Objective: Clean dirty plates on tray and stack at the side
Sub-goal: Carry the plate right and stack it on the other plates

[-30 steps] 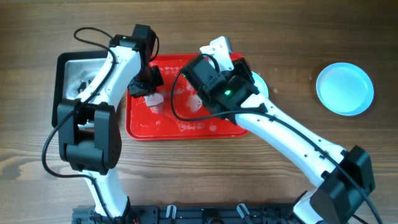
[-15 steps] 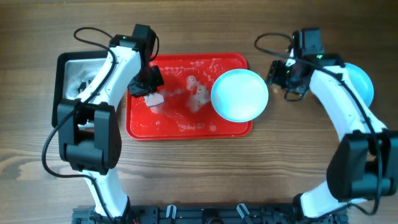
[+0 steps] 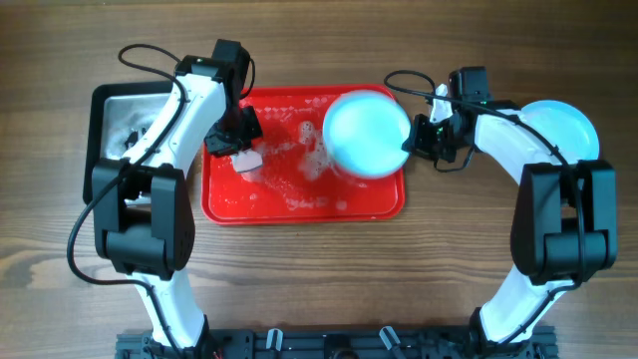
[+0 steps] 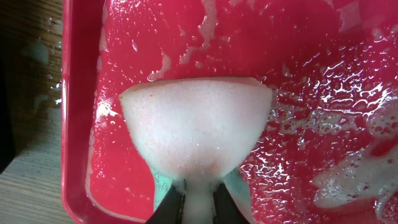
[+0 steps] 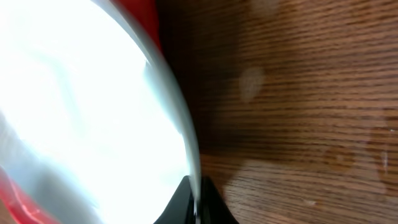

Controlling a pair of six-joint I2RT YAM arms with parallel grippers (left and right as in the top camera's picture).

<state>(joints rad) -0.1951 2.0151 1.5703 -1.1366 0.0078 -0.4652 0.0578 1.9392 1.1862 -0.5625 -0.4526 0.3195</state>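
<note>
1. The left gripper (image 4: 194, 210) is closed on a foamy white sponge (image 4: 196, 127), held over the wet red tray (image 3: 299, 199) near its 9 o'clock edge.
2. The right gripper (image 5: 196, 202) is pinched tight on the 3 o'clock rim of a pale blue plate (image 3: 367, 133).
3. This plate is over the tray's 2 o'clock corner.
4. A second plate (image 3: 573, 125) lies on the table (image 3: 299, 289) at 3 o'clock, partly hidden by the right arm (image 3: 518, 130).
</note>
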